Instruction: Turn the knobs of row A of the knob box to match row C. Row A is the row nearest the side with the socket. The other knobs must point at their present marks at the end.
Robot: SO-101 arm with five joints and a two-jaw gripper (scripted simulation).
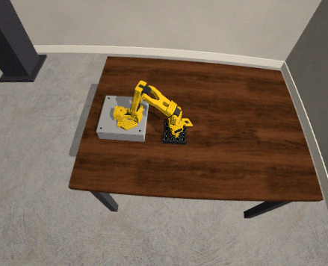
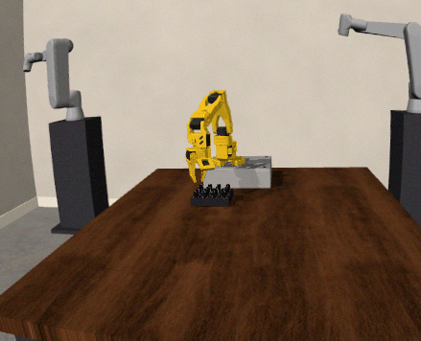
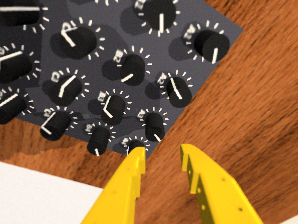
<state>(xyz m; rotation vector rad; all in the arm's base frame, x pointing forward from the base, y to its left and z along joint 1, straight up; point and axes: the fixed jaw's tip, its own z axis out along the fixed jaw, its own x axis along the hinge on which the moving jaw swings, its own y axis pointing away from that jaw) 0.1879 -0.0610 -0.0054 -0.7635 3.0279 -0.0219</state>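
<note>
The black knob box (image 1: 170,135) lies on the wooden table beside the arm's grey base; it also shows in the exterior view (image 2: 212,195). In the wrist view the box (image 3: 110,75) fills the upper left, with several black knobs, each bearing a white pointer line and tick marks. My yellow gripper (image 3: 162,155) hovers just above the box's near corner (image 2: 196,179). Its fingers stand only a narrow gap apart, with nothing between them. The left fingertip is right by the corner knob (image 3: 134,146), and the right finger is over bare wood.
The grey base block (image 1: 122,117) stands just left of the knob box. Two grey arms on dark pedestals (image 2: 76,168) (image 2: 411,163) stand beyond the table's far corners. A white surface shows at the wrist view's lower left.
</note>
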